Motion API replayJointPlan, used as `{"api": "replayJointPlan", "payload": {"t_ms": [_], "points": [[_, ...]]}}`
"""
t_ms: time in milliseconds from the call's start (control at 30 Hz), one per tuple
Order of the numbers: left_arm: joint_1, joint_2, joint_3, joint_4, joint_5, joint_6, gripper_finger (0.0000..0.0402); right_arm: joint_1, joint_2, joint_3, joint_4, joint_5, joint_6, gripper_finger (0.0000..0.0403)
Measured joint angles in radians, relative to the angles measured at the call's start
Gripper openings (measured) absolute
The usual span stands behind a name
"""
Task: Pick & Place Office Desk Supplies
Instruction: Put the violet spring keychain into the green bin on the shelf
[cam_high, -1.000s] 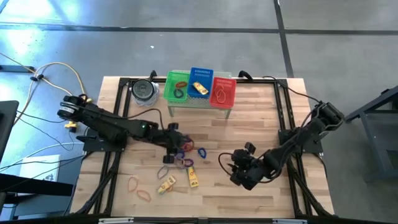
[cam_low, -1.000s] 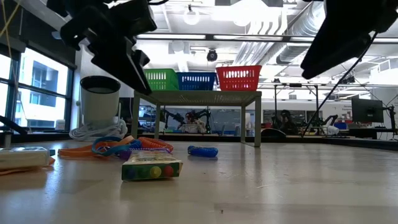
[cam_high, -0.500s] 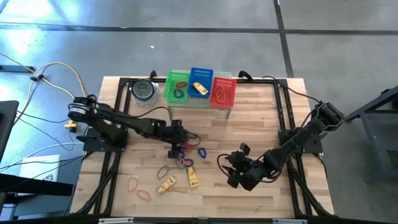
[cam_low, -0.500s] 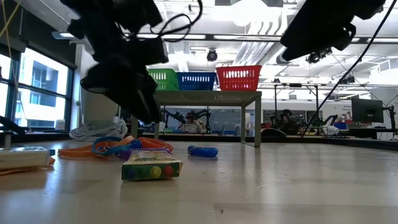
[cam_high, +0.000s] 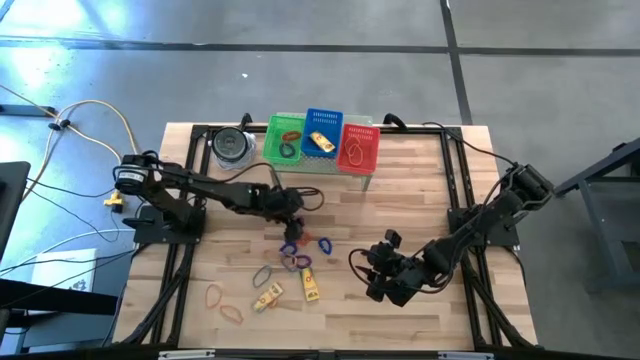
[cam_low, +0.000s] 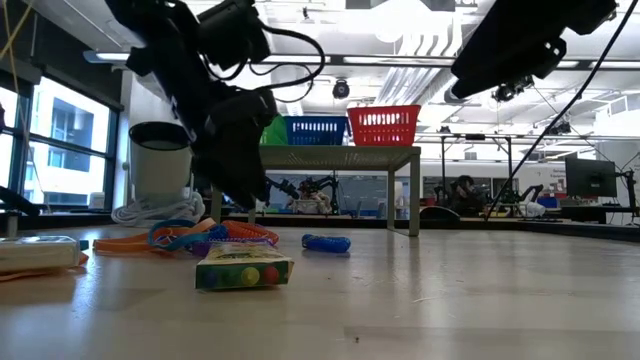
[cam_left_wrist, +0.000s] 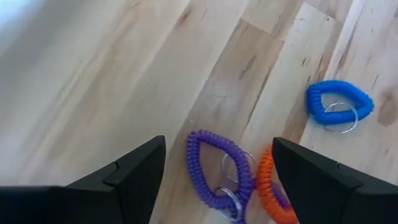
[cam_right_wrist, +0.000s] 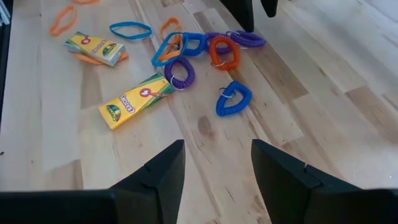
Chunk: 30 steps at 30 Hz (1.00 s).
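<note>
A robotics lab: exposed ceiling ducts, workbenches with monitors, concrete floor.

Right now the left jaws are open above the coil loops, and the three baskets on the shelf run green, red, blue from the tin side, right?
Not quite. The high view shows the order as green basket, blue basket, red basket, counting from the tin. The left gripper does stand open above the coil loops.

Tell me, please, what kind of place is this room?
Probably a robotics lab or workshop. The wooden table stands on a bare concrete floor, the low view shows exposed ceiling ducts, and more benches with equipment stand behind.
</note>
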Motion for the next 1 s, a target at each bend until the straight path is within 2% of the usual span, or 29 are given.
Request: {"api": "replayJointPlan", "payload": {"t_ms": [200, 400, 833, 1000], "points": [[-0.046, 0.0, 0.0, 0.004, -0.002, -0.032, 0.0286, 0.0, 0.0, 0.0, 0.001, 0.001, -0.006, 0.0173], [-0.086, 0.0, 0.0, 0.033, -0.054, -0.119, 0.0286, 0.0, 0.0, 0.0, 0.001, 0.001, -0.006, 0.0173], [-0.097, 0.0, 0.0, 0.038, -0.061, -0.134, 0.0285, -0.001, 0.0, 0.0, 0.002, 0.008, -0.058, 0.0173], [-0.097, 0.0, 0.0, 0.037, -0.06, -0.209, 0.0284, -0.001, 0.0, 0.0, 0.002, -0.001, -0.066, 0.0173]]}}
